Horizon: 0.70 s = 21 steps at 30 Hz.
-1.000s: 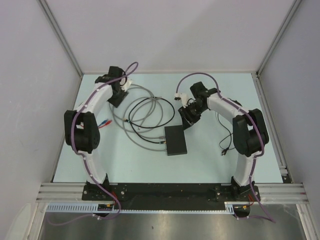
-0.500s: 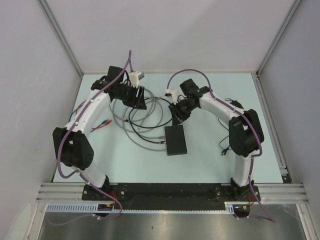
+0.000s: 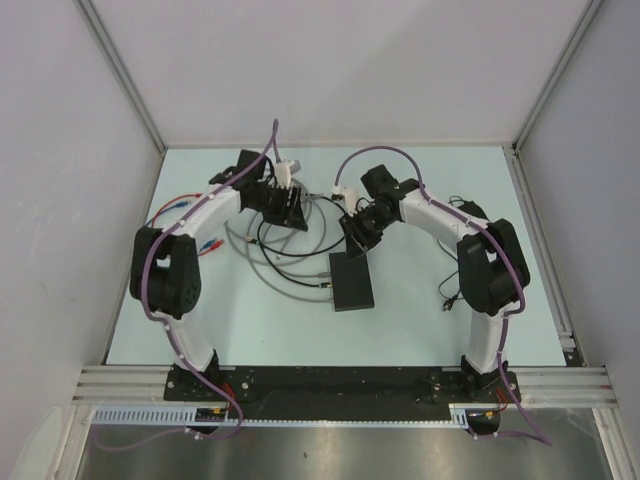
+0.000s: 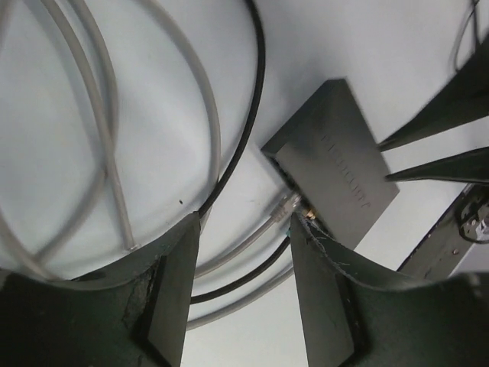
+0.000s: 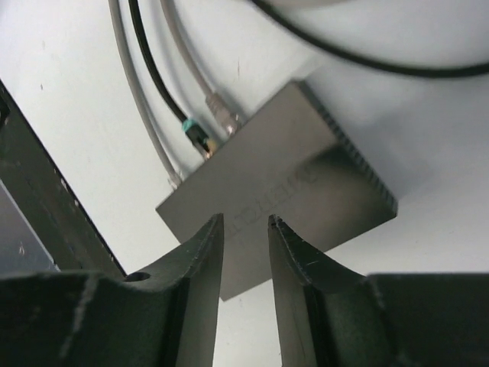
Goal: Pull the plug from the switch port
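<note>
Pale table (image 3: 450, 335) held the switch (image 3: 351, 281) near centre, plugs (image 5: 197, 136) seated — approach step, left gripper (image 4: 244, 225) spread wide, right gripper (image 5: 244, 220) narrowly parted over it, both empty — next move likely needed it pinned, one plug pinched.

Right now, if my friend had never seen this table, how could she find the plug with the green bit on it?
On the pale table, a flat black switch lies between the two robot arms. Three cables go into one narrow edge of it. The plug you want is the middle one. It has a teal-green collar and a black cable, while the grey cables sit on either side.
</note>
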{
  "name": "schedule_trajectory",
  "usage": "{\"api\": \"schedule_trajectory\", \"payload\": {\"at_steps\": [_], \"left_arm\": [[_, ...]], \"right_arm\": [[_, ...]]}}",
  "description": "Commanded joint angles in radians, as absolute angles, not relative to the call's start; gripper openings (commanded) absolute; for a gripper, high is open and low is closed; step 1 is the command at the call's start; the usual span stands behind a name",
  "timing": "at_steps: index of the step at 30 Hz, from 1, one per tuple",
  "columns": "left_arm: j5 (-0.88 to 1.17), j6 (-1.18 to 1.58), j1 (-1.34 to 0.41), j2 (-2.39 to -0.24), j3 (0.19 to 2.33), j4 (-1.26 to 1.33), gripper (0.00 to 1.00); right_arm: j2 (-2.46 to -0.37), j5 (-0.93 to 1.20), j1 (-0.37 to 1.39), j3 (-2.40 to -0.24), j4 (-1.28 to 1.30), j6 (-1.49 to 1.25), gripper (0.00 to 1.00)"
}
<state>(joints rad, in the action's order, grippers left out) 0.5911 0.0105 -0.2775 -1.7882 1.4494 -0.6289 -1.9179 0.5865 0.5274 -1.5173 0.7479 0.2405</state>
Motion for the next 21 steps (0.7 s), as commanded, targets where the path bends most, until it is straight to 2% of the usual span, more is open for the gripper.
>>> {"api": "schedule_trajectory", "payload": {"at_steps": [1,14,21], "left_arm": [[0.656,0.064,-0.308,-1.815,1.367,-0.511,0.55],[0.627,0.003,-0.376,-1.847,1.275,-0.497,0.52],[0.666,-0.021,-0.39,-1.913,1.296,-0.523,0.43]], "right_arm": [[-1.873,0.64,0.511,-1.454,0.818,0.314,0.33],[-1.897,0.663,0.554,-1.42,0.749,0.325,0.31],[-1.919,0.647,0.554,-1.419,0.744,0.308,0.3]]}}
